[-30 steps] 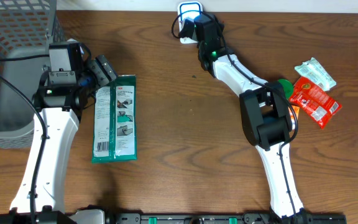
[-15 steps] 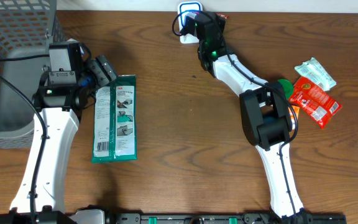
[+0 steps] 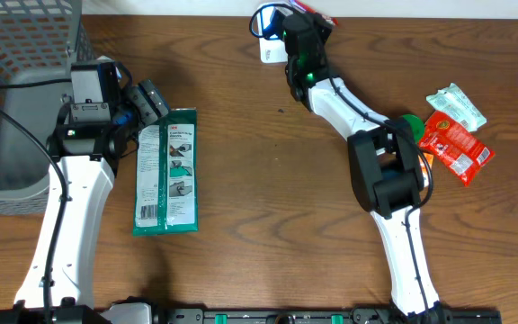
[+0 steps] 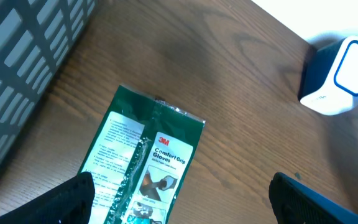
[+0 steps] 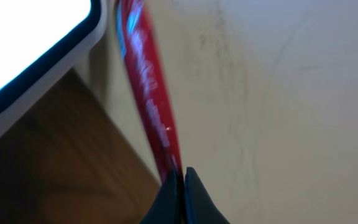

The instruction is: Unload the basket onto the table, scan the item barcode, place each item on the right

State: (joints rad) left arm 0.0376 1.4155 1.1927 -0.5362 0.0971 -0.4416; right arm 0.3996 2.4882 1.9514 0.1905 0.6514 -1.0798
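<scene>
My right gripper (image 3: 300,27) is shut on a thin red packet (image 5: 145,81), seen edge-on in the right wrist view and rising from the closed fingertips (image 5: 182,177). It is held right beside the white and blue barcode scanner (image 3: 268,20), whose glowing face (image 5: 23,43) fills the upper left of the wrist view. A sliver of the red packet (image 3: 320,16) shows past the gripper at the table's back edge. My left gripper (image 4: 179,205) stands wide open, hanging above the top end of a green glove packet (image 4: 142,168) that lies flat on the table (image 3: 166,171).
A grey plastic basket (image 3: 16,90) stands at the far left. On the right lie a red snack packet (image 3: 455,144), a white and green packet (image 3: 455,103) and a small green round thing (image 3: 410,121). The scanner (image 4: 337,78) also shows in the left wrist view.
The right gripper has shifted slightly toward the back edge beside the scanner, and the red packet now sticks out past it. The left arm and green packet have not moved.
</scene>
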